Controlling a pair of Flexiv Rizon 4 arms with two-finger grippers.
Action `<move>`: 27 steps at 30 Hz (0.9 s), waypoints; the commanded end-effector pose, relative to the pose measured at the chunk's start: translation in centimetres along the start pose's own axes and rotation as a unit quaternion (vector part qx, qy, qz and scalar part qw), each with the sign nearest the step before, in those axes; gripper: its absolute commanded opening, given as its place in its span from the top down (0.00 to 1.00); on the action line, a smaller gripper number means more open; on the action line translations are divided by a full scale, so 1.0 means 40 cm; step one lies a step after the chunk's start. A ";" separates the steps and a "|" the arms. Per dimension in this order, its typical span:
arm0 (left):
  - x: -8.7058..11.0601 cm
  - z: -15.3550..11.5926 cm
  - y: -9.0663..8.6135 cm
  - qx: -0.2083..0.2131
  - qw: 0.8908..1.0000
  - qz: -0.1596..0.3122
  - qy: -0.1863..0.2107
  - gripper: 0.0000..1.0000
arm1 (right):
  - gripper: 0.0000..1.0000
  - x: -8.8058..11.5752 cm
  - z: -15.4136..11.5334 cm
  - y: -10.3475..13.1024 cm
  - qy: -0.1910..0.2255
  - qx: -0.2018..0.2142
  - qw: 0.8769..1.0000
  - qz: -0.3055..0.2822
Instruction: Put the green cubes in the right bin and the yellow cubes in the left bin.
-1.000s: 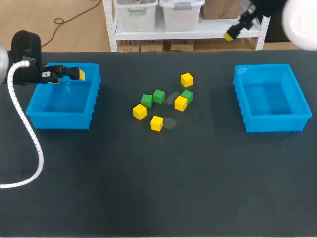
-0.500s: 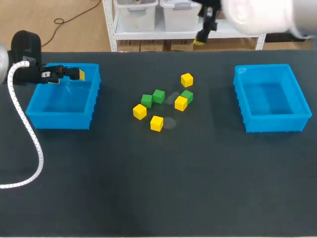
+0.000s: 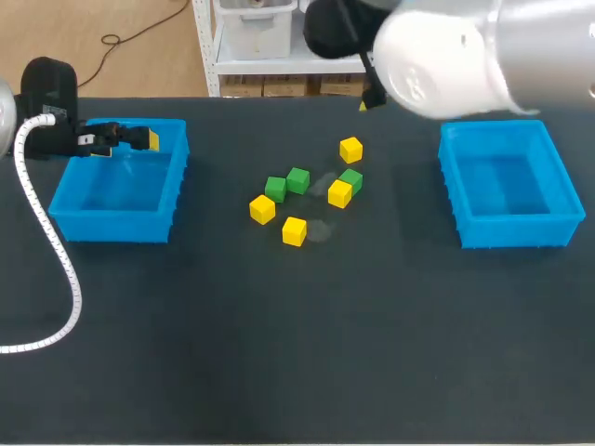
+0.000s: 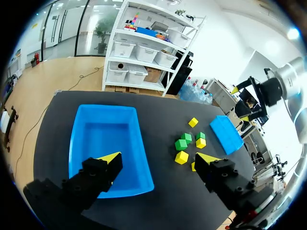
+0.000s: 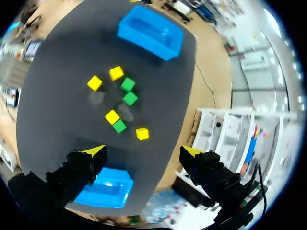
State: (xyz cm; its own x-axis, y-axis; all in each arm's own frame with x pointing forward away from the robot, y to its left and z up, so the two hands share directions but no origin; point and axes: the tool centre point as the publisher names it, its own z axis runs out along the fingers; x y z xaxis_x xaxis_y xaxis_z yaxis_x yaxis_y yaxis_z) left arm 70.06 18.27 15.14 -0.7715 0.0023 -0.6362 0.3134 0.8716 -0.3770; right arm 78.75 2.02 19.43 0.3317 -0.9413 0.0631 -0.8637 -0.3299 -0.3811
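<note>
Several yellow cubes, such as one at the back [image 3: 350, 149] and one at the front [image 3: 294, 230], lie mid-table with three green cubes [image 3: 297, 180] [image 3: 275, 189] [image 3: 351, 179]. My left gripper [image 3: 130, 139] hangs open and empty over the back rim of the left blue bin [image 3: 112, 232]. In its wrist view the left gripper [image 4: 159, 160] sits above that left bin [image 4: 139, 158], with the cubes [image 4: 181, 157] ahead. My right arm [image 3: 465, 56] hangs high over the table's back edge. The right gripper [image 5: 144, 152] is open and empty, with the back yellow cube [image 5: 142, 133] below.
The right blue bin [image 3: 511, 237] stands empty at the table's right, and the right wrist view shows this right bin [image 5: 108, 189] under the gripper. The left bin [image 5: 151, 31] lies far beyond the cubes. The dark table mat [image 3: 297, 353] stretches to the front.
My right arm has swung leftward along the back of the table, from the far right corner to above the back middle. The left arm and the cubes have not moved.
</note>
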 end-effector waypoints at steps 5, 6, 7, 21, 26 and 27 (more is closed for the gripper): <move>0.003 0.000 0.005 0.005 1.000 0.001 -0.003 0.00 | 0.00 -0.017 0.043 0.068 0.023 0.092 0.933 -0.347; 0.003 0.000 0.005 0.005 1.000 0.001 -0.003 0.00 | 0.00 -0.017 0.050 0.072 0.019 0.082 0.933 -0.349; 0.003 0.000 0.005 0.005 1.000 0.001 -0.003 0.00 | 0.00 -0.016 0.058 0.077 0.012 0.071 0.935 -0.347; 0.003 0.000 0.005 0.005 1.000 0.001 -0.003 0.00 | 0.00 -0.027 0.138 0.110 -0.020 0.002 0.951 -0.309; 0.003 0.000 0.005 0.005 1.000 0.001 -0.003 0.00 | 0.00 -0.036 0.160 0.115 -0.026 -0.028 0.958 -0.283; 0.003 0.000 0.005 0.005 1.000 0.001 -0.003 0.00 | 0.00 -0.039 0.165 0.116 -0.028 -0.032 0.960 -0.277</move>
State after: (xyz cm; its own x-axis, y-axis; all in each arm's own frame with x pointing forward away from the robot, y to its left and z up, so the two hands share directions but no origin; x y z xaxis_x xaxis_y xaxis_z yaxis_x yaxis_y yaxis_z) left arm 70.06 18.27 15.14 -0.7716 0.0022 -0.6362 0.3133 0.8716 -0.3770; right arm 75.78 1.67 11.62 0.7652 -0.6097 0.2066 -0.5483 -0.7854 -0.2872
